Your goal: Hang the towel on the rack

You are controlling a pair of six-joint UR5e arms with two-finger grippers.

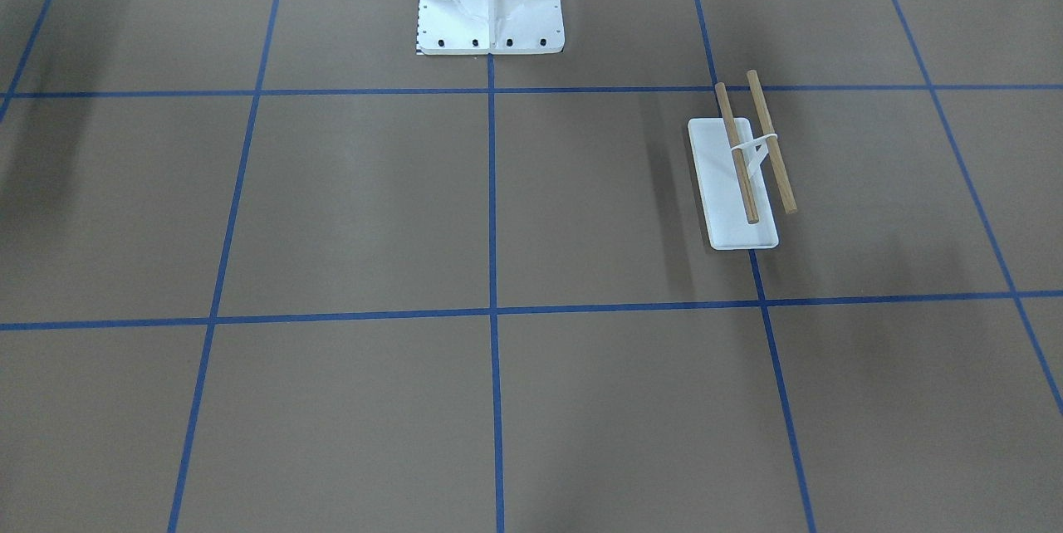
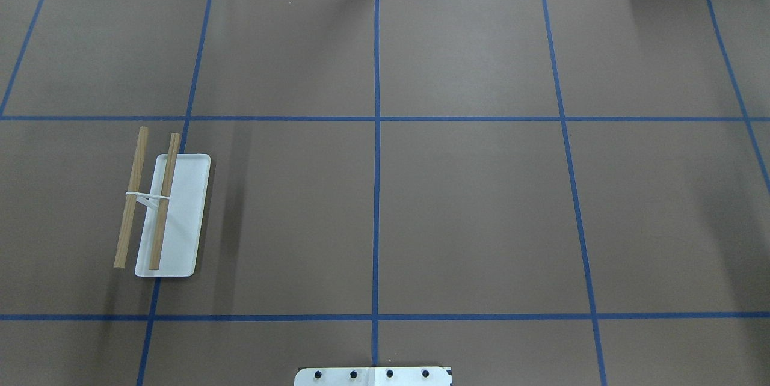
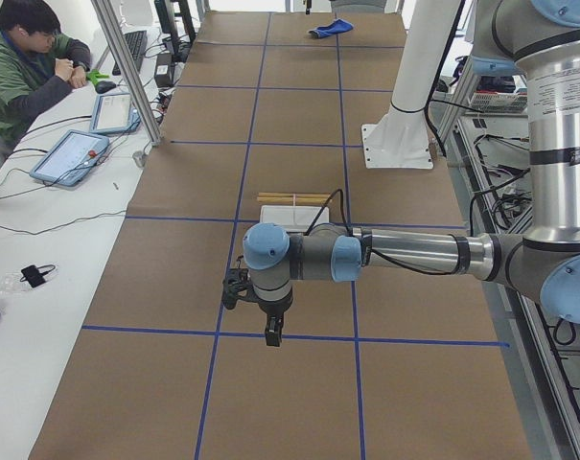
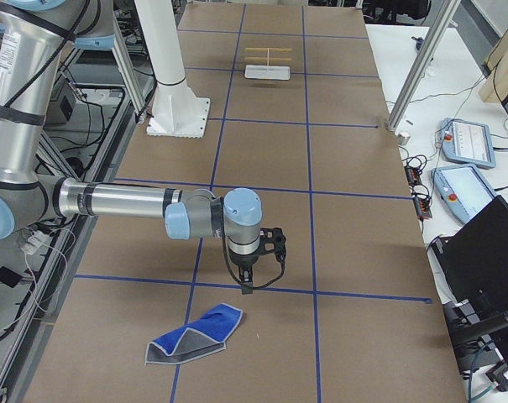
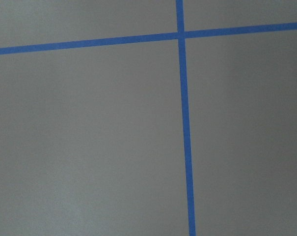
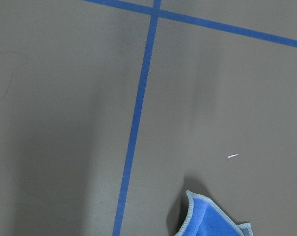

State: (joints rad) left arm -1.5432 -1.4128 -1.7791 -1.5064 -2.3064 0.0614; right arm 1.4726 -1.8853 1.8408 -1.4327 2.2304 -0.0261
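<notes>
The rack, two wooden rails on a white base, stands on the brown worktop. Just past the rack's end, the left hand hangs fingers-down over a blue tape line; I cannot tell whether it is spread or pressed together. Far from the rack, the right hand hangs likewise, and its state is equally unclear. Farthest from the rack lies the towel, crumpled, mostly blue with a grey fold showing, near that hand but apart from it.

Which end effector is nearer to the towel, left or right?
Right. The right end effector hangs close beside the towel; the left end effector is far off, near the rack.
</notes>
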